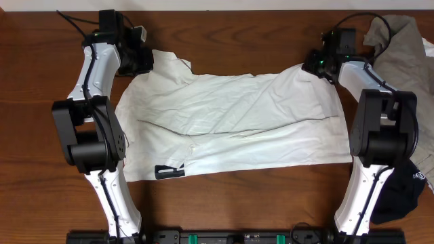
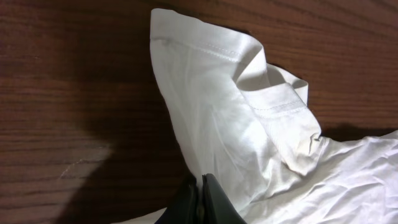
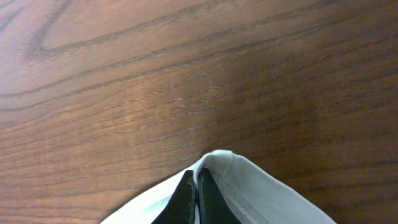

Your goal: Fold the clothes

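Pinching the T-shirt [image 1: 237, 122], left gripper [image 2: 200, 194] and right gripper [image 3: 196, 194] sit clamped.

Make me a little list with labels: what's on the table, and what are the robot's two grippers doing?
shirt: white cotton T-shirt with a black print, spread out and wrinkled on the brown wooden table
left gripper: shut, pinching the shirt beside a sleeve
right gripper: shut, pinching a corner of the shirt's edge
other clothes: grey-olive garment and black garment, both off to the side by the right arm
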Controlling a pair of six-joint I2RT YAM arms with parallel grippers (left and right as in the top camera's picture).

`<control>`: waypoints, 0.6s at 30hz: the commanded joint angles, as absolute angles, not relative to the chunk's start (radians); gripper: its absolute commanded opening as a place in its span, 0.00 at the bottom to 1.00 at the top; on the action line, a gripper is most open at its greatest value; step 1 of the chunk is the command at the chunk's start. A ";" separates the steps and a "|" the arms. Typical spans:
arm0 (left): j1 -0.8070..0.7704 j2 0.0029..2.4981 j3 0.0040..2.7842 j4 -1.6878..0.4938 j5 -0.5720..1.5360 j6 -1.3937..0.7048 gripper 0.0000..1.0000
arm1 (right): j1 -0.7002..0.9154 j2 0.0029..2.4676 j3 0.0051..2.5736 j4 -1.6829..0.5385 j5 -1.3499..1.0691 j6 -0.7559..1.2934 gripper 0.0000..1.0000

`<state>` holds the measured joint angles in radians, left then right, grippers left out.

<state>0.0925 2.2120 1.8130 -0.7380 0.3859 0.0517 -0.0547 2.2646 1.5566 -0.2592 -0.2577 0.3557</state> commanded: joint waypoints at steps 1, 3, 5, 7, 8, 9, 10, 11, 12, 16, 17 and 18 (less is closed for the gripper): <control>0.095 2.203 1.817 -0.748 0.392 0.047 0.06 | -0.053 2.273 1.556 -0.254 -0.255 0.366 0.01; 0.097 2.203 1.817 -0.755 0.392 0.051 0.06 | -0.062 2.265 1.556 -0.254 -0.256 0.366 0.01; 0.105 2.203 1.817 -0.760 0.392 0.050 0.06 | -0.075 2.249 1.556 -0.258 -0.263 0.366 0.01; 0.118 2.203 1.817 -0.763 0.392 0.046 0.06 | -0.092 2.226 1.556 -0.265 -0.277 0.365 0.01; 0.125 2.202 1.817 -0.766 0.393 0.038 0.06 | -0.102 2.212 1.556 -0.267 -0.302 0.357 0.01; 0.131 2.202 1.817 -0.769 0.393 0.031 0.06 | -0.111 2.201 1.556 -0.266 -0.335 0.345 0.01; 0.138 2.201 1.817 -0.774 0.393 0.024 0.06 | -0.123 2.188 1.556 -0.266 -0.381 0.339 0.01; 0.142 2.200 1.817 -0.778 0.404 0.024 0.06 | -0.133 2.178 1.556 -0.267 -0.412 0.339 0.01; 0.148 2.198 1.817 -0.781 0.424 0.025 0.06 | -0.143 2.165 1.556 -0.271 -0.442 0.340 0.01; 0.157 2.183 1.817 -0.785 0.500 0.025 0.06 | -0.167 2.127 1.556 -0.318 -0.512 0.339 0.01; 0.157 2.176 1.817 -0.785 0.516 0.024 0.06 | -0.171 2.117 1.556 -0.337 -0.522 0.339 0.01; 0.157 2.170 1.817 -0.785 0.519 0.024 0.06 | -0.175 2.110 1.556 -0.356 -0.529 0.331 0.01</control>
<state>0.1589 2.2120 1.8130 -0.7815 0.4534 0.0296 -0.1669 2.1639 1.5566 -0.3325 -0.4469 0.3523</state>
